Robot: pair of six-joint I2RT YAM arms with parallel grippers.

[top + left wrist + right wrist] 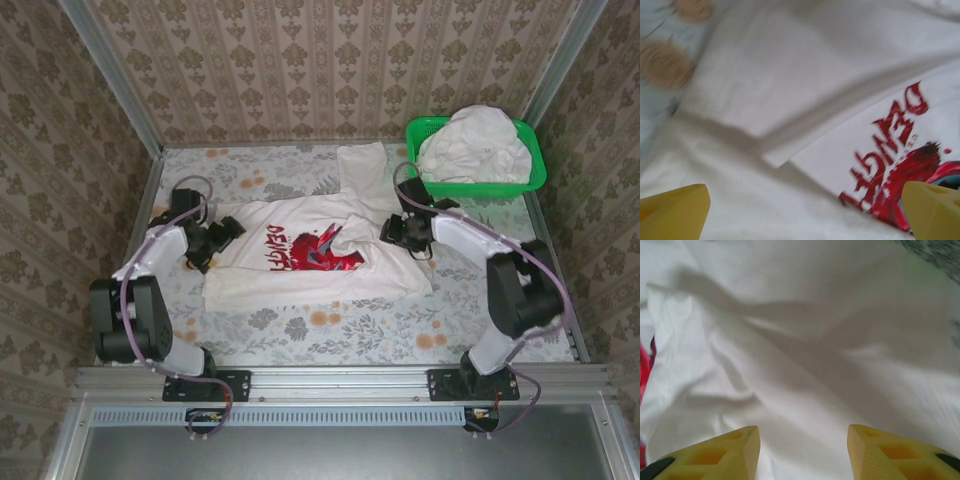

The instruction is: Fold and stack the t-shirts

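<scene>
Item: graphic t-shirt (300,275), flat, bench (400,340) ctr. L hand (228,235) at 9 o'clock: wide open, empty. R hand (395,232) at 3 o'clock: part-open, empty. Likely risk: uneven pinches, so fold skews.

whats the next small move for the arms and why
Probably lower the right gripper and pinch the shirt beneath it: its jaws stand apart over rumpled white cloth, gripping nothing, and the shirt's right end lies bunched, not folded. The left gripper is open too, over the shirt's left end.
</scene>
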